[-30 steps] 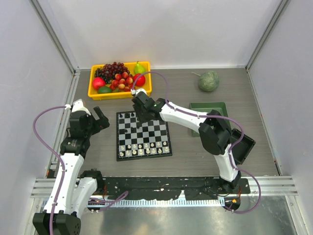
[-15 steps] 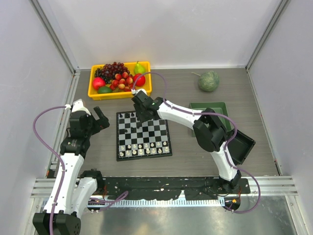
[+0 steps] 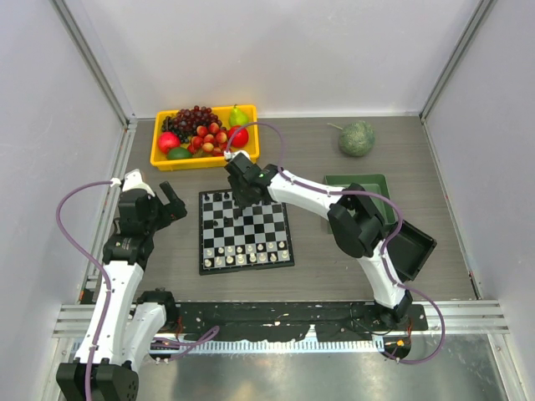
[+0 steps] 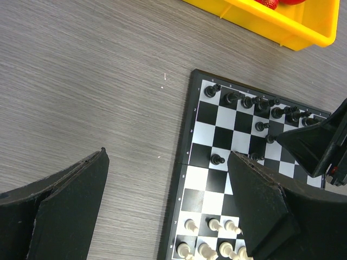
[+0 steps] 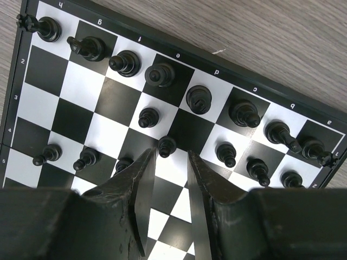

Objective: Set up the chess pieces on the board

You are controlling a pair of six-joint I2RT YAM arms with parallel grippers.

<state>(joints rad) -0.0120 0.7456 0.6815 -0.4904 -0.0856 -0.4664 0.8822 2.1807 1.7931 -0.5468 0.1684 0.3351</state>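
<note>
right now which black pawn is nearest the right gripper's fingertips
The black pawn standing just ahead of the right gripper, centred on the gap between its tips. The other pawns stand off to either side or farther away.

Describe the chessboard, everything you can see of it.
The chessboard is a small square board of glossy black and white squares inside a dark border printed with white letters and numbers. It lies flat on the grey wood-grain table, near the yellow fruit bin but apart from it. Black pieces crowd its far rows, some pawns out of line; white pieces fill its two near rows. The right gripper hangs over the far side, jaws parted, a black pawn at their tips.
</note>
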